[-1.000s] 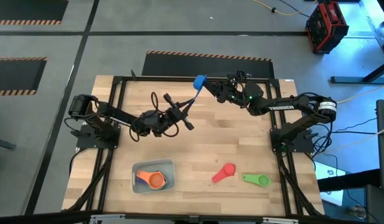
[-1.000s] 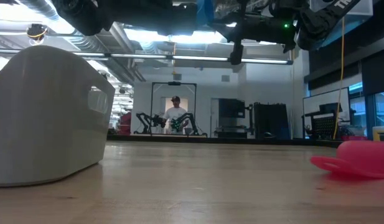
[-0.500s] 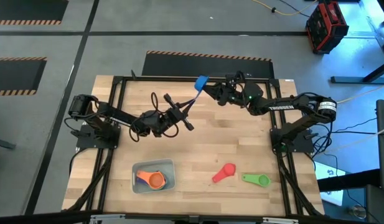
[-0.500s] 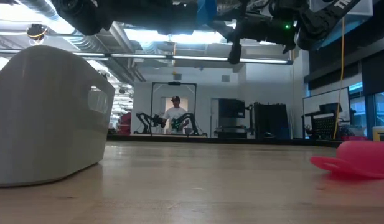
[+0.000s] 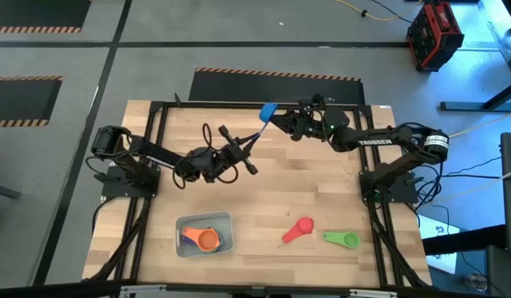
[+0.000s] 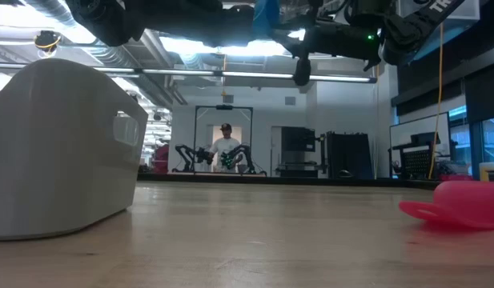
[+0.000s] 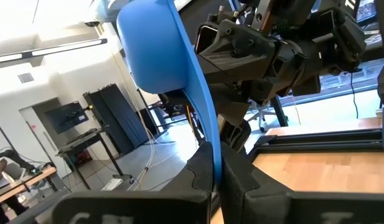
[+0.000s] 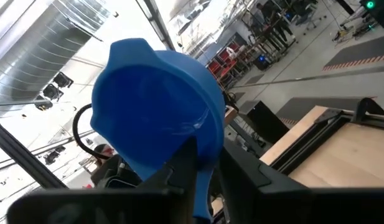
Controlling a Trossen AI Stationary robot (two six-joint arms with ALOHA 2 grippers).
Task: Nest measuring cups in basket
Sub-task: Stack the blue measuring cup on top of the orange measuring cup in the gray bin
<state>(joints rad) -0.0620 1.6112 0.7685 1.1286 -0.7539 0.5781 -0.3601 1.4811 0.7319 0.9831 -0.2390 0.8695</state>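
While I scan from the near edge of the worktop, the basket holds the orange cup; pink cup and green cup lie beside it. Farther back, my left gripper is clamped on the blue cup handle, held aloft; my right gripper is part open beside its bowl end.

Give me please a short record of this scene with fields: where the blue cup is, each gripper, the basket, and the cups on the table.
blue cup: the blue measuring cup is in the air over the far part of the table, between the two arms
left gripper: the left gripper is shut on the cup's handle
right gripper: the right gripper is close beside the cup's bowl; grip not clear
basket: the basket holds the orange cup with others under it
on table: pink cup, green cup
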